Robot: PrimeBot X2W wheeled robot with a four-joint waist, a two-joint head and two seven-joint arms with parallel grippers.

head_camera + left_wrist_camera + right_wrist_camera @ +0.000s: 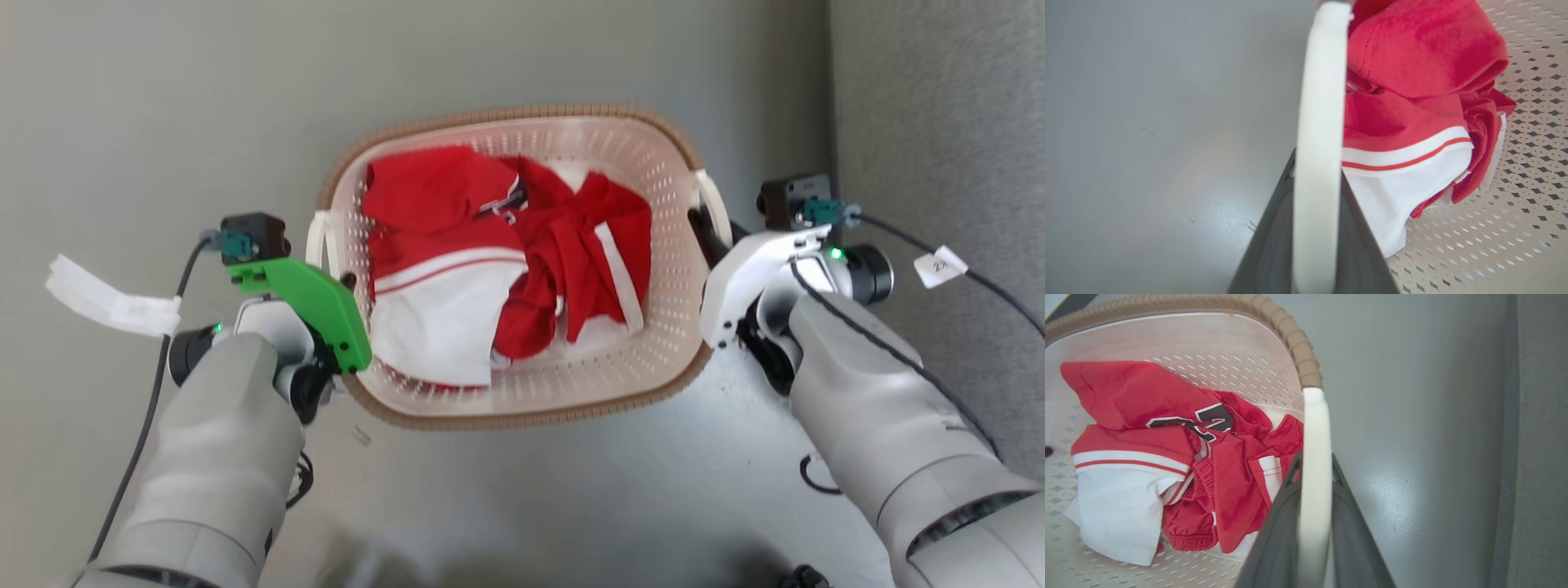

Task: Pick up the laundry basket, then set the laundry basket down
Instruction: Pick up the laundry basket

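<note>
Cream perforated plastic laundry basket (669,269), brown-rimmed: white side handles (1316,122) clamped between my left fingers (1271,253) and right fingers (1278,539).

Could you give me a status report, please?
Left claw shut on left handle, right claw on right handle. Laundry basket gripped both sides, clothes inside. No obstruction seen.

Floor (163,98): smooth grey, slightly glossy, with a pale glare patch on the near side. A darker, rough-textured grey strip (939,98) runs along the right. One small pale scrap (362,435) lies just near of the laundry basket (571,384). Whether the basket rests on the floor cannot be told. Faint dark scuffs (1251,224) at left.
</note>
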